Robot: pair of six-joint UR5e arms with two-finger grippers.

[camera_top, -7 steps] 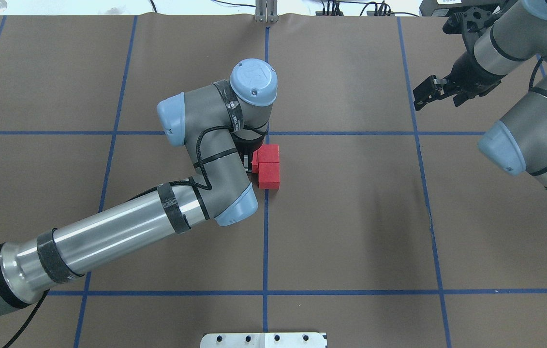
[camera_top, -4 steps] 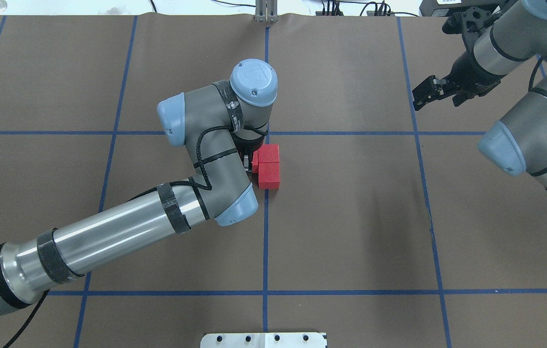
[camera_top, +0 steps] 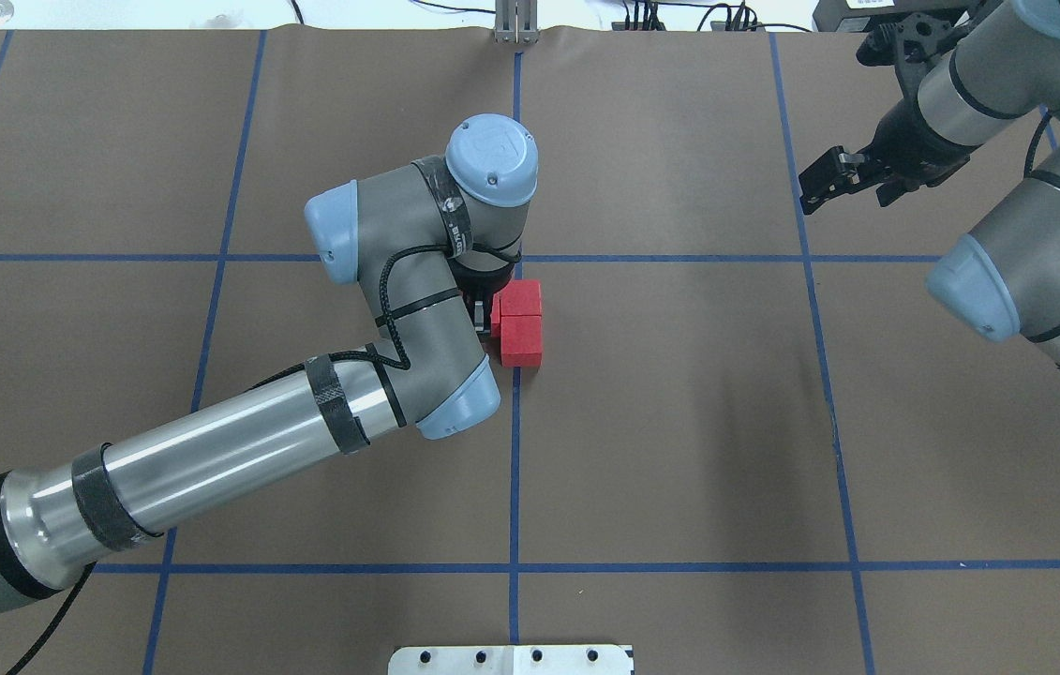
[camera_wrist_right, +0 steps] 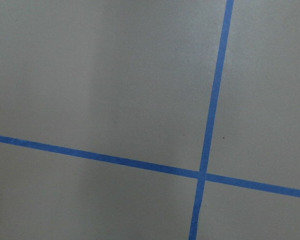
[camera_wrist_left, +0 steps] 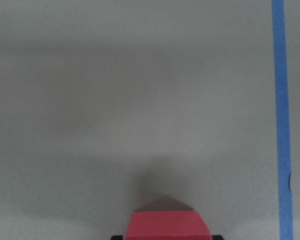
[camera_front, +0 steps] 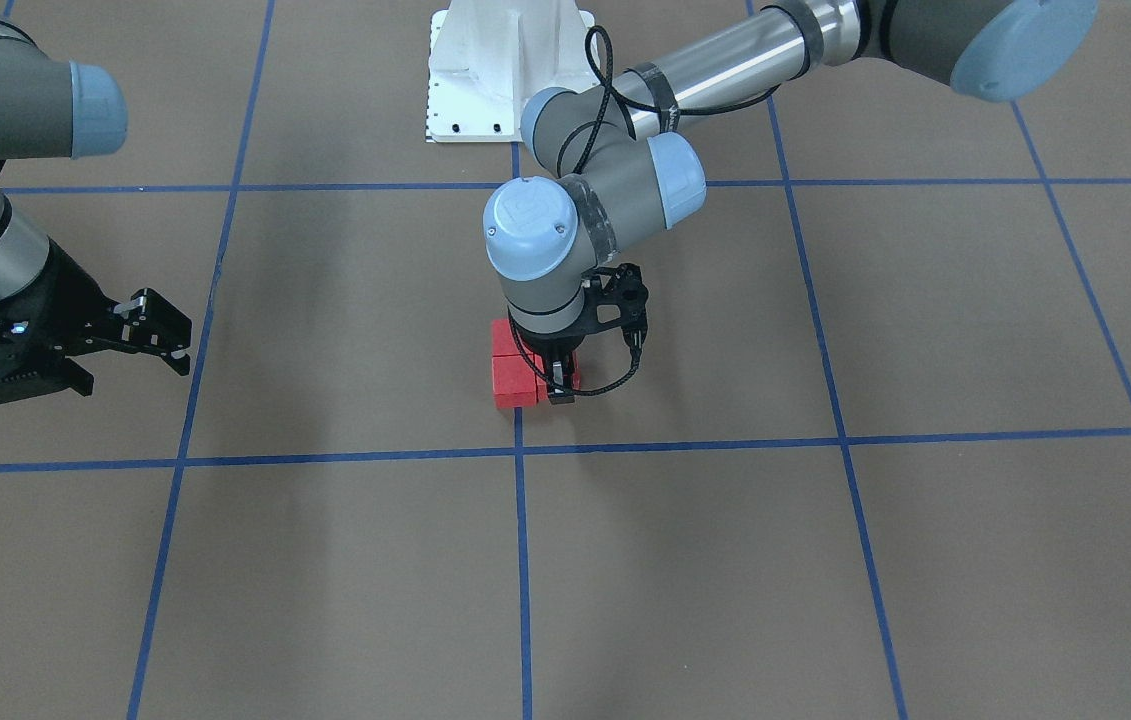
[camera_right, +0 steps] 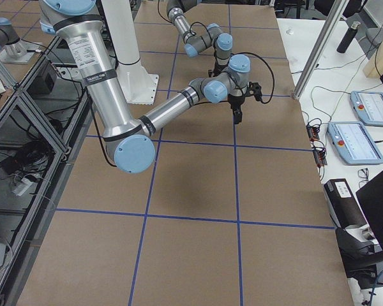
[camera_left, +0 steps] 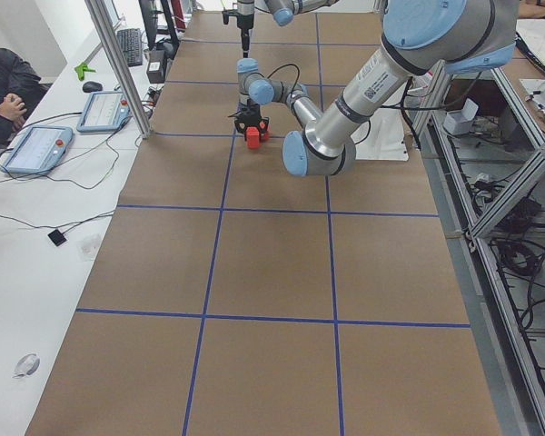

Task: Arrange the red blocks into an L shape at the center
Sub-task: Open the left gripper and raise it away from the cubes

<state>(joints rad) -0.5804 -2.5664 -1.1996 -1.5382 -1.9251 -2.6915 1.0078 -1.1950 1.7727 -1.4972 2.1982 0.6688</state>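
The left arm (camera_top: pixel 211 459) stretches across the brown mat (camera_top: pixel 698 441) and folds down over the center (camera_top: pixel 553 412). There the left gripper (camera_front: pixel 561 386) stands upright, its jaws opening around the third cube (camera_wrist_left: pixel 169 226) (the wrist camera shows it between black pads). The other two red blocks (camera_top: pixel 521 321) sit touching in a short row at the middle blue tape line (camera_top: pixel 515 450). The third one is just beside them, though I cannot tell whether it touches.

The step in hand looks like seating this last cube. It wants to go flush against an end block rather than the seam. The jaws should keep parting gently and lift straight up, so nothing gets nudged. The bulky wrist hides the joint from above.

The right gripper (camera_top: pixel 825 178) hangs well apart, jaws spread and empty. The white metal base (camera_front: pixel 505 70) is no obstacle.
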